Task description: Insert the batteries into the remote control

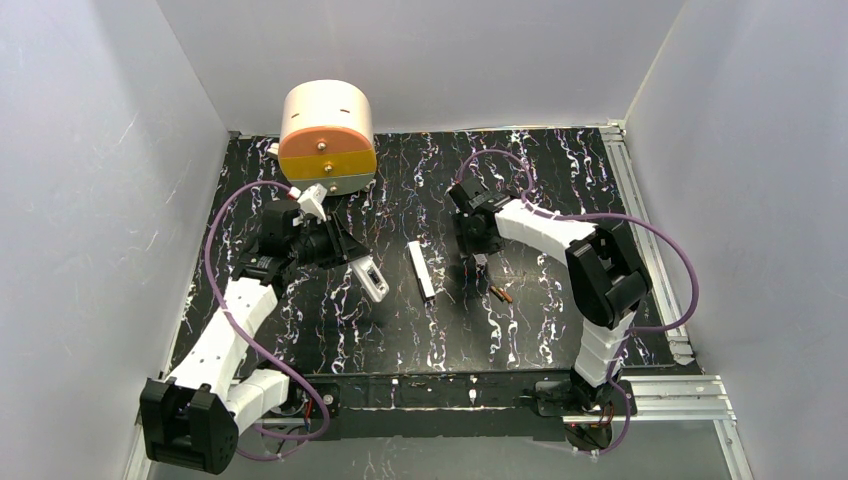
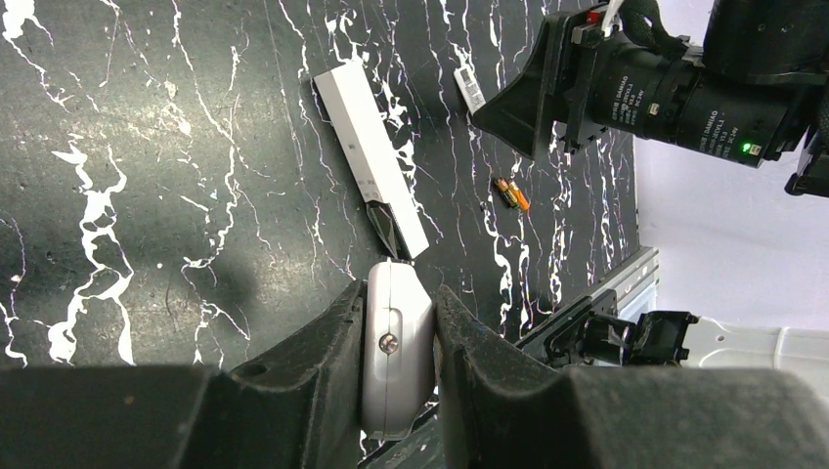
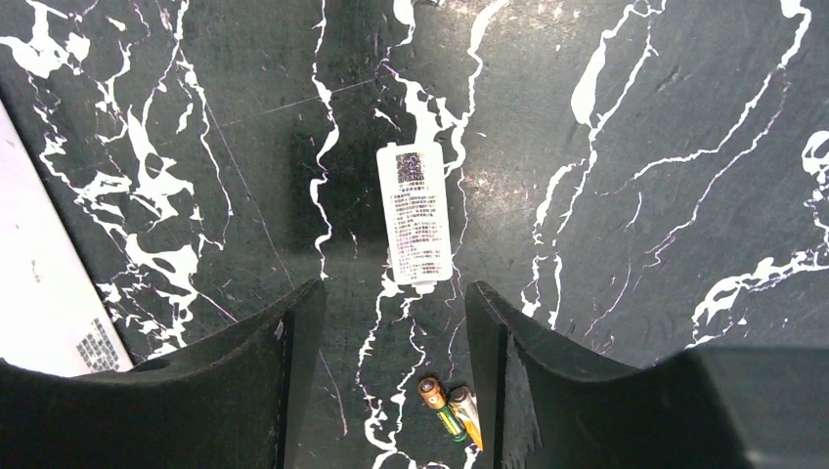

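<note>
My left gripper [image 1: 360,268] [image 2: 399,298] is shut on the small white remote control [image 1: 373,281] and holds it edge-on [image 2: 398,357] above the table. The two copper-orange batteries [image 1: 500,293] lie side by side on the black marbled table, also seen in the left wrist view [image 2: 511,192]. My right gripper [image 1: 479,252] [image 3: 391,303] is open and empty, hovering over the table. The batteries [image 3: 448,408] lie just inside its right finger [image 3: 499,352]. A small white labelled cover [image 3: 414,213] lies flat beyond the fingertips.
A longer plain white bar [image 1: 421,270] [image 2: 371,161] lies between the two grippers, its end at the right wrist view's left edge [image 3: 39,283]. A cream and orange drum [image 1: 325,140] stands at the back left. Metal rails [image 1: 640,200] run along the right edge.
</note>
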Controlling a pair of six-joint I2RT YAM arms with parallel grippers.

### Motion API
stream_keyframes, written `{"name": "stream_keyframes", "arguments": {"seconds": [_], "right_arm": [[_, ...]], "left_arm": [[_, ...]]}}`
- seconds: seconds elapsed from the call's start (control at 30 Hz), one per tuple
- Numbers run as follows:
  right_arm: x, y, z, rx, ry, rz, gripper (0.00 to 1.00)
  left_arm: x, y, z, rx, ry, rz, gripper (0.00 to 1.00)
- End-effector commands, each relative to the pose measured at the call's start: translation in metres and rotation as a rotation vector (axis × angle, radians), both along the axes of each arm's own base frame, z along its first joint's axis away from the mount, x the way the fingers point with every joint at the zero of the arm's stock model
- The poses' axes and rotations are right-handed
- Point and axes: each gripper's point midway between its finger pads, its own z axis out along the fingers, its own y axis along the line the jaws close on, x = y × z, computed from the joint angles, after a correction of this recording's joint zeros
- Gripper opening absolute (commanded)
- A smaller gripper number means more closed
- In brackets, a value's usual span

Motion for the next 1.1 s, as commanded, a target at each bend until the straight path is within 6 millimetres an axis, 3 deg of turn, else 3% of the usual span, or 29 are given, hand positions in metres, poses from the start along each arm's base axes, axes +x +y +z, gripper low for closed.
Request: {"name": "stream_keyframes", "arguments": {"seconds": [0.0,0.27,0.67,0.9,1.07], "right_arm": [[-0.001,-0.002,-0.004,-0.001,0.052,0.068,0.62],[-0.006,-0.007,-0.022,-0.022,0.124,0.082,0.56],[0.001,-0.005,-0.033,-0.025,0.118,0.094,0.45],[0.001,-0.006,-0.037,-0.029,0.123,0.102,0.47],[0.002,-0.006,-0.037,-0.022,0.111,0.086,0.35]], "left_arm": [[0.001,-0.003,0.007,-0.02,-0.012,-0.019,0.0],[0.003,-0.005,0.007,-0.027,-0.006,-0.021,0.0],[0.002,-0.006,0.007,-0.027,-0.002,-0.031,0.0],[0.001,-0.009,0.006,-0.04,0.004,-0.056,0.0],[0.002,-0.011,0.007,-0.048,0.005,-0.066,0.0]]}}
